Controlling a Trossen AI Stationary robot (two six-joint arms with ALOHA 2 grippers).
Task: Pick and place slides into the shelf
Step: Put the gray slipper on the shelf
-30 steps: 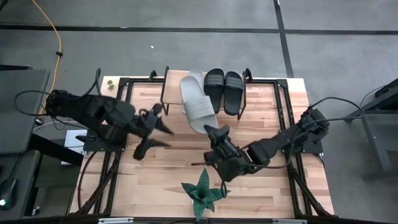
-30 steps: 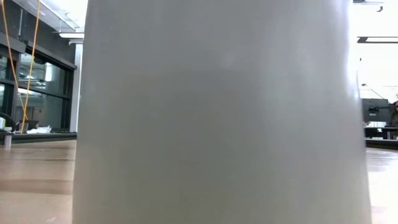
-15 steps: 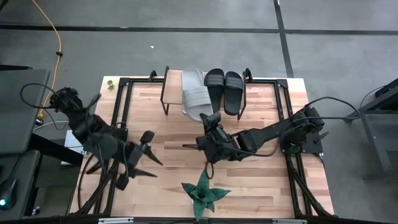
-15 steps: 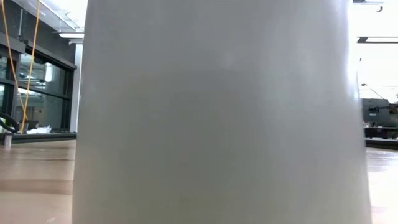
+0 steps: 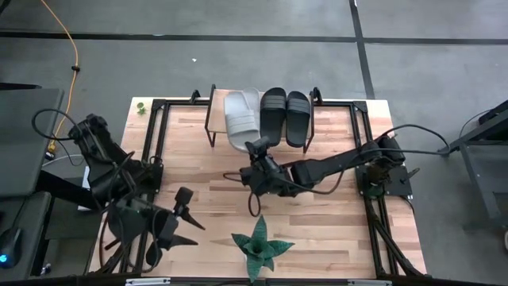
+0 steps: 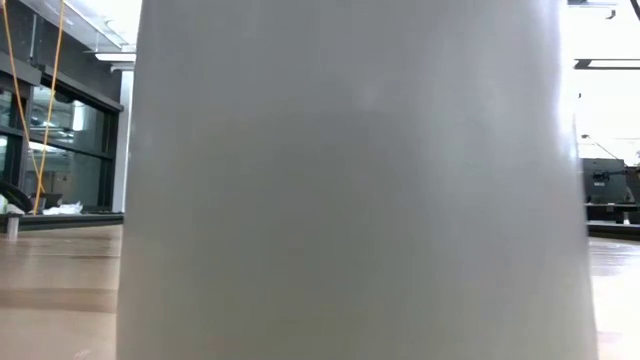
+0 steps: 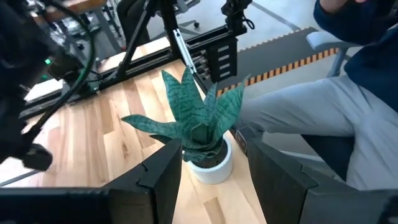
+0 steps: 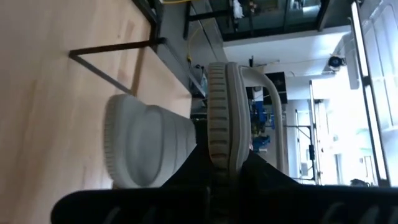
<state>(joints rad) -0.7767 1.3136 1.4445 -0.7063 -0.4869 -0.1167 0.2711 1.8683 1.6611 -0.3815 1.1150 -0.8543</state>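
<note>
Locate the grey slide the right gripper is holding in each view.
High: grey slide at the shelf, left of the black slides, right gripper at its near end.
Low: not visible; a pale blank surface fills the picture.
Left wrist: not in it; only the plant.
Right wrist: centre, edge-on, pinched in the gripper, a second grey slide beside it.
Shared landmark: the shelf's dark leg, in high and right wrist views.

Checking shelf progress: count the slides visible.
4: two black slides side by side at the shelf; one grey slide there; another grey slide in the right gripper.
</note>
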